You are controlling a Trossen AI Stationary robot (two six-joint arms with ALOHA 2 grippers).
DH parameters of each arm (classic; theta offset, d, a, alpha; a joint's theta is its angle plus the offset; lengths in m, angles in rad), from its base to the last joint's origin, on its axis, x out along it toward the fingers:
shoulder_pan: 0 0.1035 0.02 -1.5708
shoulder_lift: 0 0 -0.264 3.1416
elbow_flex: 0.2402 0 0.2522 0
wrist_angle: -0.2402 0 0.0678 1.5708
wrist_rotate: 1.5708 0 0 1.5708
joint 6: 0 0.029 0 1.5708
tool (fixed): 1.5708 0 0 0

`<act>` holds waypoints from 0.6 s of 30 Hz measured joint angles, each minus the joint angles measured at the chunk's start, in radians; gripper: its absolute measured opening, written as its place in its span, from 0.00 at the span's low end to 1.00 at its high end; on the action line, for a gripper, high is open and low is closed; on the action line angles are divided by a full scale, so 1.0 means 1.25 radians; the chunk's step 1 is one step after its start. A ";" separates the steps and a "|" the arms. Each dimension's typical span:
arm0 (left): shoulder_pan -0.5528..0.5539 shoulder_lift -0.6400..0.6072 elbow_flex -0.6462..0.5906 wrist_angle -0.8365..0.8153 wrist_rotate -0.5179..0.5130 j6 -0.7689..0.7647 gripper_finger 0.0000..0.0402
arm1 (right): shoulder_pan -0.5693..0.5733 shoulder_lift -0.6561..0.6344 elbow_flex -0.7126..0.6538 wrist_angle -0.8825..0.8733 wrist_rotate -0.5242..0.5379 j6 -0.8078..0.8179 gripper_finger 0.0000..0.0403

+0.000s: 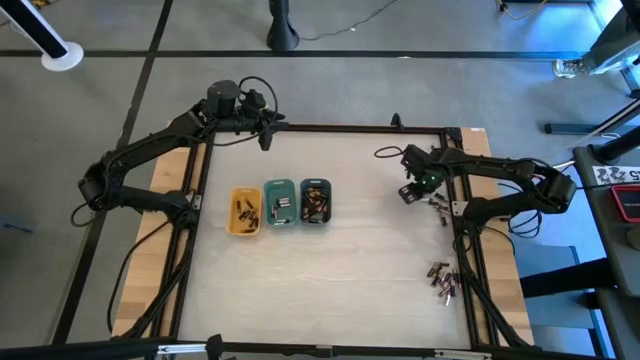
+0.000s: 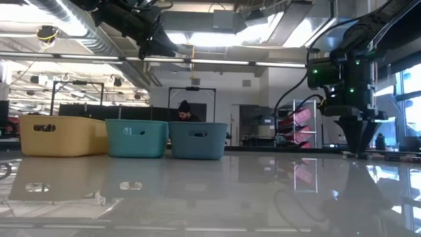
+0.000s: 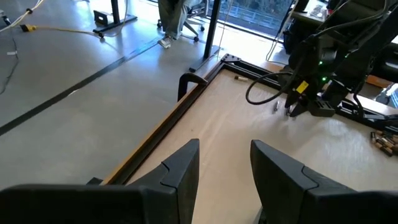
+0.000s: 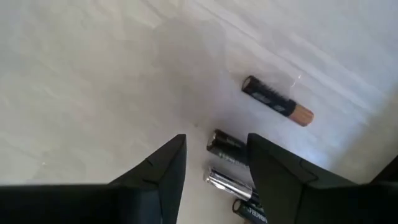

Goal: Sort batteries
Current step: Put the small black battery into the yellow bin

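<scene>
My right gripper (image 4: 216, 163) points down, open, over a few loose batteries (image 1: 437, 204) lying on the table near its right edge. In the right wrist view a dark battery (image 4: 226, 145) and a silvery one (image 4: 229, 182) lie in the gap between the fingers. A black battery with a copper end (image 4: 277, 99) lies farther off. I cannot tell whether the fingertips reach any of them. My left gripper (image 3: 224, 165) waits open, raised over the table's far left corner (image 1: 266, 133). A yellow tray (image 1: 244, 212), a green tray (image 1: 280, 202) and a grey-blue tray (image 1: 315, 202) each hold batteries.
A second heap of batteries (image 1: 442, 280) lies near the table's right near corner. The three trays stand side by side left of the table's middle (image 2: 131, 137). A dark frame (image 1: 350, 128) runs round the table's edges. A person (image 2: 185, 110) shows in the room behind.
</scene>
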 joint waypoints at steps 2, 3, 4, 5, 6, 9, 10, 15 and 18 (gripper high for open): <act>0.000 0.000 0.000 0.000 0.000 -0.001 0.33 | 0.000 0.000 0.000 0.002 0.000 -0.016 0.43; 0.000 0.000 0.000 0.000 0.000 -0.001 0.33 | 0.000 0.004 0.000 0.002 0.001 -0.023 0.43; 0.000 0.000 0.000 0.000 0.000 -0.003 0.33 | 0.000 0.009 0.000 0.002 0.001 -0.028 0.43; 0.000 0.000 0.000 0.000 0.000 -0.004 0.33 | 0.000 0.015 0.000 0.002 0.000 -0.036 0.43; 0.000 0.000 0.000 0.000 0.000 -0.004 0.33 | 0.000 0.022 -0.002 0.002 -0.005 -0.046 0.43; -0.002 0.000 0.000 0.000 0.000 -0.008 0.33 | 0.002 0.049 -0.003 0.002 -0.009 -0.081 0.43; -0.002 0.000 0.000 0.000 0.000 -0.008 0.33 | 0.002 0.060 -0.003 0.002 -0.006 -0.096 0.43; -0.002 0.000 0.000 -0.002 0.000 -0.022 0.33 | 0.002 0.106 0.000 0.006 -0.008 -0.128 0.43; -0.002 0.000 0.000 -0.001 0.000 -0.025 0.33 | 0.002 0.111 0.000 0.014 -0.013 -0.131 0.43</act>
